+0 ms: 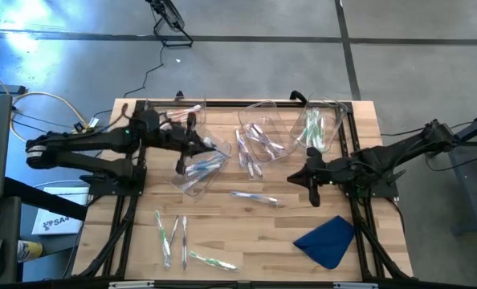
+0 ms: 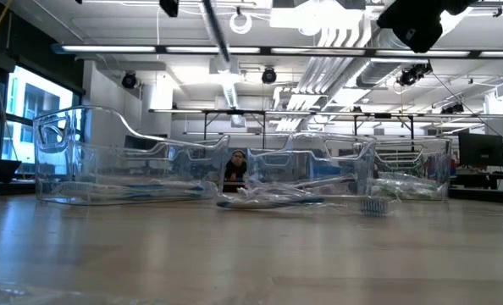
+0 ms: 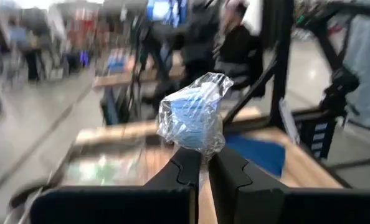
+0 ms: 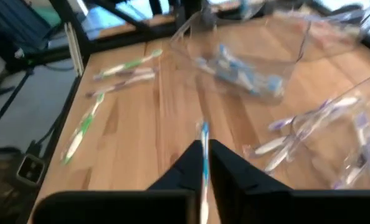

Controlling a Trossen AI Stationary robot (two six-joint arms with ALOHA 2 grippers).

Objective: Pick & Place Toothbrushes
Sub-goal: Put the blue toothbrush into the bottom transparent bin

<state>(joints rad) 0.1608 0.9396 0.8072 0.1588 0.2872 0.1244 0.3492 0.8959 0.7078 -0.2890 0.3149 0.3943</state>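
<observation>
The right gripper [image 4: 203, 163] is empty, a blue toothbrush [image 4: 204, 155] lying lengthwise on the table beyond its fingers, with the blue-brush bin [image 4: 247, 53] straight ahead of it.

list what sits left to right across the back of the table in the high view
left pincer shut on a blue wrapped toothbrush → tipped bin of blue toothbrushes → bin of purple toothbrushes → bin of green toothbrushes

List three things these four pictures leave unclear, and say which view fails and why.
1. Left wrist view: the left gripper is shut on a wrapped blue toothbrush; crinkled wrap and blur hide the head.
2. Right wrist view: beyond the empty right gripper lies a blue brush; its lower end runs off the picture's edge.
3. Low view: the bins are see-through, but glare and overlap prevent counting the brushes inside.
</observation>
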